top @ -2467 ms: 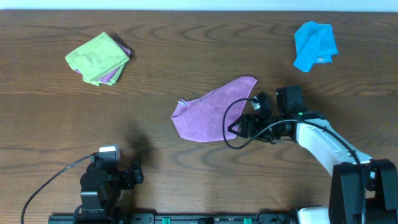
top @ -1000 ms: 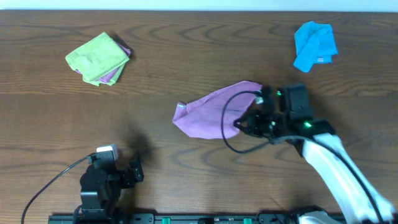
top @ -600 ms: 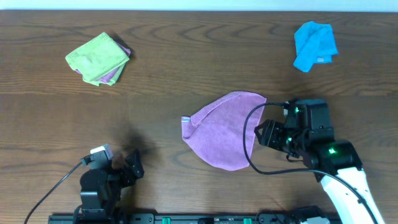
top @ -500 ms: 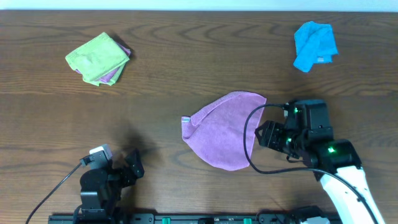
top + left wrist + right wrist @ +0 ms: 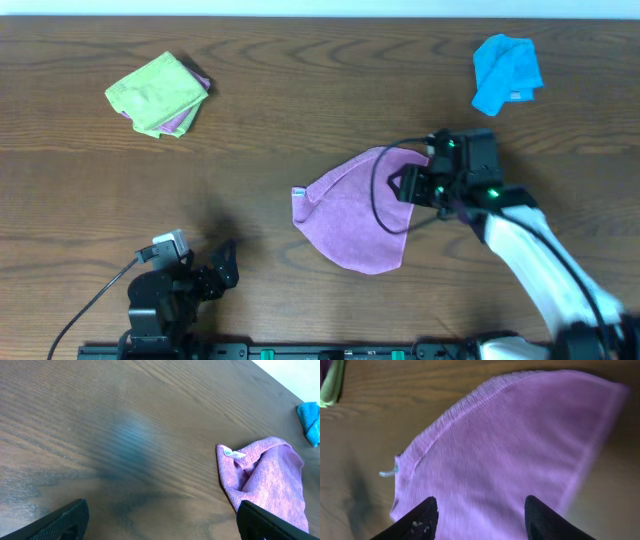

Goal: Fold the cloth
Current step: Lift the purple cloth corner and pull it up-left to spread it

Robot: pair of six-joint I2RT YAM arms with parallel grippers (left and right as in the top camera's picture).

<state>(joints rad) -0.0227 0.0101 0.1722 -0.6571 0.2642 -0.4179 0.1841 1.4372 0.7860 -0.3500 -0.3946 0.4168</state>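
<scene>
Right tool (image 5: 408,183) — cloth (image 5: 350,215) edge partly hidden beneath

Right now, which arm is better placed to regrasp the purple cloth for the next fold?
Right. The right gripper hangs open over the right edge of the purple cloth; the cloth fills its wrist view. The left gripper, also open, sits back by its base, well apart from the cloth.

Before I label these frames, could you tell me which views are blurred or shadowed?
Right wrist view: the purple cloth is smeared with blur. Left wrist view: sharp cloth, a soft dark shadow on the wooden table. Overhead: crisp, except the right arm, blurred lower down.
</scene>
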